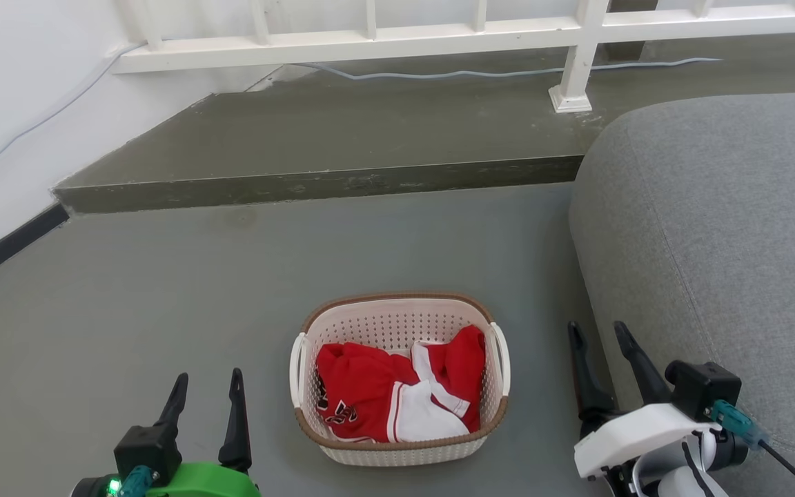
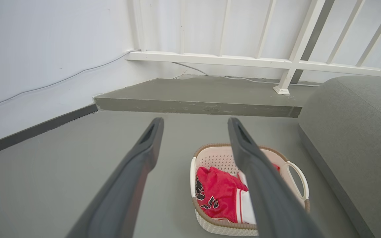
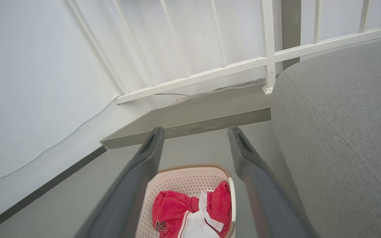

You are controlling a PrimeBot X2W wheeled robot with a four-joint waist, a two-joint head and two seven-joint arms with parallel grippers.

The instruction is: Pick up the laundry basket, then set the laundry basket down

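Observation:
The laundry basket (image 1: 397, 324) stands on the grey floor, cream-white with perforated walls, a brown rim and a white handle on each side. Red and white clothing (image 1: 397, 397) lies inside it. My left gripper (image 1: 209, 386) is open, low at the basket's left and apart from it. On the other side my right gripper (image 1: 599, 337) is open as well, between the basket and the sofa. The left wrist view has the basket (image 2: 220, 158) partly behind one finger (image 2: 263, 185). In the right wrist view the basket (image 3: 190, 180) sits below and between the fingers.
A grey sofa (image 1: 715, 241) fills the right side, close to the right gripper. A raised concrete step (image 1: 315, 183) crosses behind the basket, with a white railing (image 1: 577, 62) and a cable on it. A white wall with a dark skirting (image 1: 4, 245) runs at left.

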